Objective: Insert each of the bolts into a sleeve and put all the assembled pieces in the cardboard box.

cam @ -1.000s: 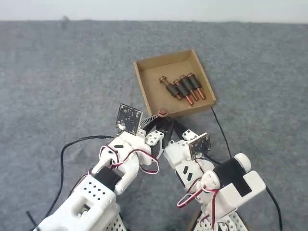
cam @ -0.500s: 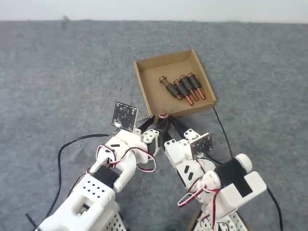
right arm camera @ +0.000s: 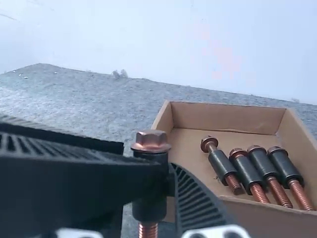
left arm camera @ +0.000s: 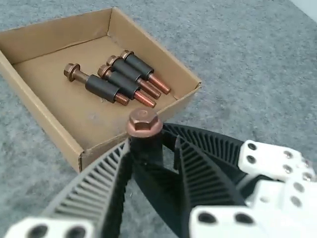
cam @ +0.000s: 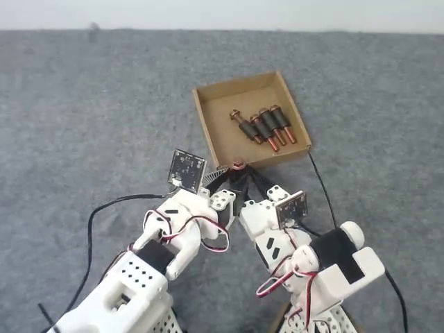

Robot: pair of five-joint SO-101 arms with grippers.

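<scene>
Four assembled pieces (cam: 263,127) lie side by side inside the cardboard box (cam: 201,125) in the high view, and I see both arms meeting just outside the box wall nearest them, over the grey carpet (cam: 104,104). The left gripper (cam: 225,173) and the right gripper (cam: 247,175) are pressed together there, with the copper head of a bolt (cam: 238,165) showing between them, right against that wall's outer face. From the left wrist view, the bolt (left arm camera: 142,123) stands upright with its head on top of a black sleeve (left arm camera: 146,148), just outside the box (left arm camera: 39,114) and level with its rim. The left gripper (left arm camera: 151,154) is part open at the sleeve, ribbed fingers (left arm camera: 106,191) on both sides, and the other arm's white housing sits close beside it. The four pieces (left arm camera: 116,79) rest on the box floor beyond. From the right wrist view, the right gripper (right arm camera: 148,173) is closed on the same sleeve (right arm camera: 148,203) just under the bolt head (right arm camera: 151,141). A bit of copper thread pokes out below the sleeve. The box (right arm camera: 228,116) is just behind, its four pieces (right arm camera: 252,171) lying with heads toward the far wall.
</scene>
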